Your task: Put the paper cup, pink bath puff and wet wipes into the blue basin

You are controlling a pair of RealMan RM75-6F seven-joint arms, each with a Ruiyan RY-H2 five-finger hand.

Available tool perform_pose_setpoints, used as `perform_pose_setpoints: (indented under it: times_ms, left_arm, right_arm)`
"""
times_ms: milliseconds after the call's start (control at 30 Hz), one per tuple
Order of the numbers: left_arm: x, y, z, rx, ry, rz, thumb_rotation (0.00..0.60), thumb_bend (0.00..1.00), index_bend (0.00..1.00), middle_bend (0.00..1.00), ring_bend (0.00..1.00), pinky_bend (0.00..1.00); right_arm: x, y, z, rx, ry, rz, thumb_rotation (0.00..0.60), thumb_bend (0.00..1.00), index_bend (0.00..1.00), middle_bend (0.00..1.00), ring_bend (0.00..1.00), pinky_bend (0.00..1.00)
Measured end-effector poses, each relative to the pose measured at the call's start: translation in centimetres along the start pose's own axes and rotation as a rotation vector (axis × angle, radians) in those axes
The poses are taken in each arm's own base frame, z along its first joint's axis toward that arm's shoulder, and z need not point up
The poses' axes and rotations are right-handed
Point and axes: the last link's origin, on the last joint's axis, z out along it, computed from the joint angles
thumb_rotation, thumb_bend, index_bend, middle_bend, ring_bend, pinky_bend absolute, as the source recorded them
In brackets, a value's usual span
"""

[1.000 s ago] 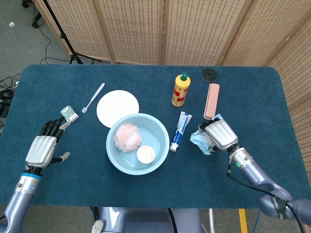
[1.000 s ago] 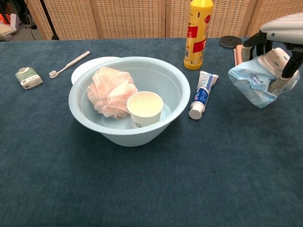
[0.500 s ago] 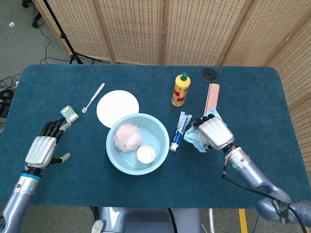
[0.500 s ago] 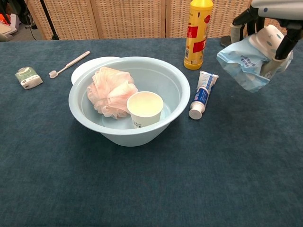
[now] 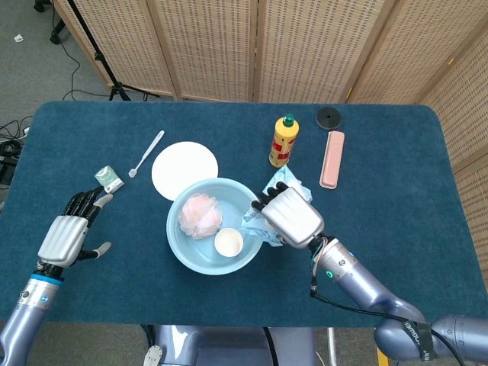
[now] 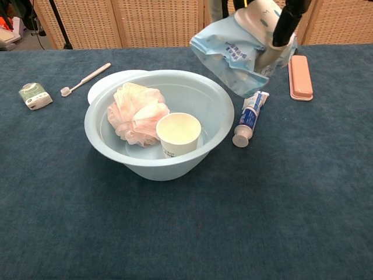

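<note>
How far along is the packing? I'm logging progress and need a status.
Two of three items look done: the pink bath puff and the paper cup sit inside the blue basin. In hand: the right robot hand holds the wet wipes pack above the basin's right rim. Left: lowering and releasing the pack into the basin. The left robot hand is open, holding nothing.

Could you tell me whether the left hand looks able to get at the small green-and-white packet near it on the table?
Probably yes: the left hand holds nothing, and the small green-and-white packet lies just beyond its fingertips with nothing between.
</note>
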Motion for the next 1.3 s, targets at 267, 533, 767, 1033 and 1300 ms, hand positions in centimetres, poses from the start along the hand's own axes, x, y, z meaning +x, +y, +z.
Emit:
perform_pose_setpoints:
  times_ms: [267,533,767,1033,1300]
  left_arm:
    - [-0.1,0.0,0.0,0.004,-0.003,0.005,0.6,0.21,0.12,0.0,0.0,0.05]
    - [-0.1,0.0,0.2,0.006,-0.005,0.006,0.6,0.21,0.12,0.0,0.0,0.05]
    - [-0.1,0.0,0.1,0.009,-0.003,0.006,0.6,0.21,0.12,0.0,0.0,0.05]
    - [-0.1,-0.1,0.0,0.01,-0.001,0.002,0.6,0.21,0.12,0.0,0.0,0.05]
    - [0.1,-0.2,0.0,0.013,0.006,0.003,0.6,0.21,0.12,0.0,0.0,0.05]
  right_arm:
    - [1.4,-3.4,0.4,0.07,0.048,0.077,0.6,0.12,0.63,0.32,0.39,0.51]
    - [1.1,-3.2,0.3,0.045,0.019,0.11,0.6,0.05,0.27,0.0,0.0,0.21]
    - [1.2,-3.4,0.4,0.049,0.02,0.113,0.6,0.05,0.22,0.0,0.0,0.18]
    - [1.4,-3.5,0.3,0.047,0.027,0.098,0.6,0.05,0.22,0.0,0.0,0.16]
    - [0.6,-0.9,-1.0,-0.04,0.009,0.045,0.6,0.05,0.22,0.0,0.0,0.12]
